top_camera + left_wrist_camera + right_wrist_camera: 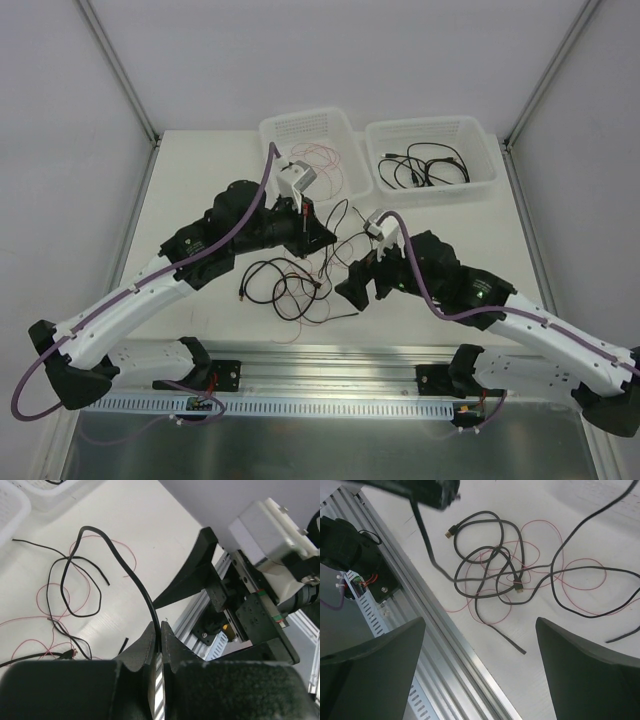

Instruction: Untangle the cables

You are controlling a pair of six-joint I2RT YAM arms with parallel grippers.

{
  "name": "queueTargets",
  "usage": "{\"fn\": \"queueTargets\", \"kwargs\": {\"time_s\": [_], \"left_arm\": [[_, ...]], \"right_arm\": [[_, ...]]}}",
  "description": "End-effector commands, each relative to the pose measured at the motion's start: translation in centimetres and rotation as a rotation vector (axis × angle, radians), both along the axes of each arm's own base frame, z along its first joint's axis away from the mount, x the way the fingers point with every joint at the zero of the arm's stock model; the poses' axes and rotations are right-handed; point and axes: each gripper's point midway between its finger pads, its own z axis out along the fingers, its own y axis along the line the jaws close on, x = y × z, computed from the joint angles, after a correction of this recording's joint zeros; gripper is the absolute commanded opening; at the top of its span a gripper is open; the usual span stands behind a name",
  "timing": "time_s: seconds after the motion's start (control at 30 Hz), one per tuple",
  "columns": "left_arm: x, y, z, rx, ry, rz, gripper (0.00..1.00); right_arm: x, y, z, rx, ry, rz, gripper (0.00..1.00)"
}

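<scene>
A loose tangle of black cables (288,285) and fine red wire (562,542) lies on the white table in front of both arms. My left gripper (322,238) hovers over the middle of the table, its jaws (160,630) shut on one black cable (127,570), which arches up and then drops into the tangle. My right gripper (352,283) stands wide open just right of the tangle with nothing between its fingers (370,665). A free black cable end (519,649) lies on the table ahead of its jaws. Small plug ends (451,530) show in the pile.
Two white baskets stand at the back: the left basket (300,125) holds red wire, the right basket (475,135) holds coiled black cables. An aluminium rail (330,375) runs along the near table edge. Frame posts rise at the back corners.
</scene>
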Motion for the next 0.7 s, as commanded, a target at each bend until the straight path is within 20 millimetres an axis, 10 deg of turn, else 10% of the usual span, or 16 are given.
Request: {"fn": "queueTargets", "kwargs": {"time_s": [0.0,0.4,0.67], "left_arm": [[-0.1,0.0,0.8,0.012,-0.097,0.018,0.00],[0.2,-0.6,1.9,-0.083,-0.053,0.122,0.00],[0.1,-0.4,2.8,-0.128,-0.070,0.125,0.01]], "right_arm": [[0.1,2.6,1.9,0.129,-0.017,0.046,0.97],[0.3,6.4,4.5,0.254,-0.012,0.114,0.82],[1.2,4.9,4.1,0.173,-0.069,0.067,0.26]]}}
